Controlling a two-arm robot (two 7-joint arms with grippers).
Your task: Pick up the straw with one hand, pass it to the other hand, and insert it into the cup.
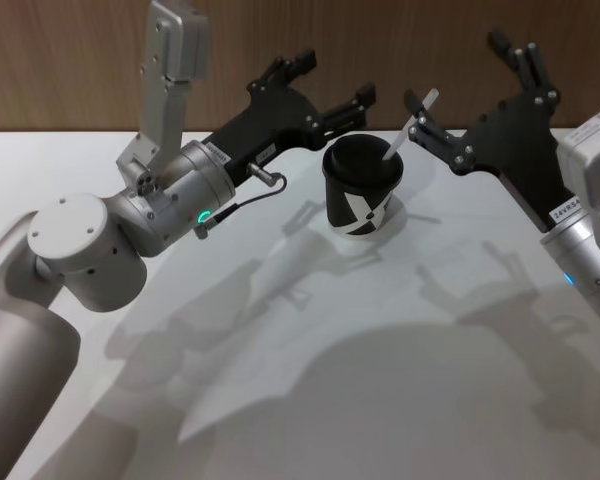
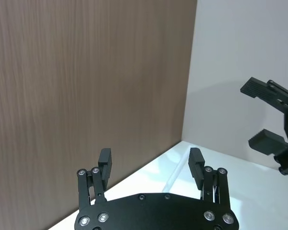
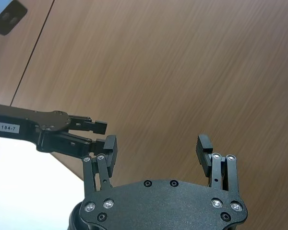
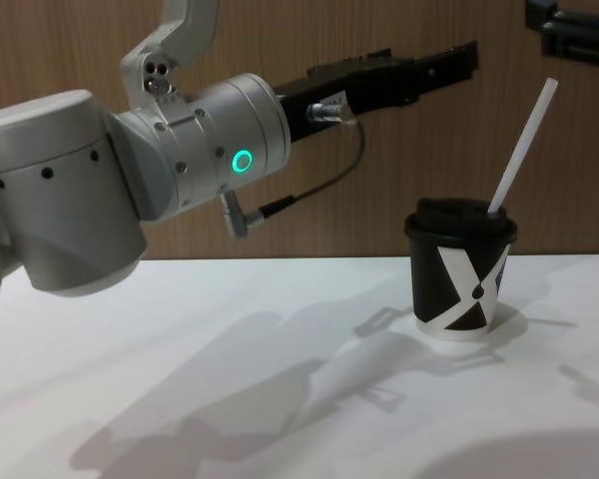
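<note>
One broad tabletop (image 1: pixel 430 330) lies under the left hand (image 1: pixel 335 78) and right hand (image 1: pixel 455 68), both spread and empty, flanking the cup (image 1: pixel 360 195) (upright); the straw (image 1: pixel 408 130) already leans through its lid (image 1: pixel 363 165). Insertion looks done; next, withdraw both without brushing it.

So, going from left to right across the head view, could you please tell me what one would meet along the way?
Left gripper, open → cup, with the straw standing in its lid → right gripper, open.
</note>
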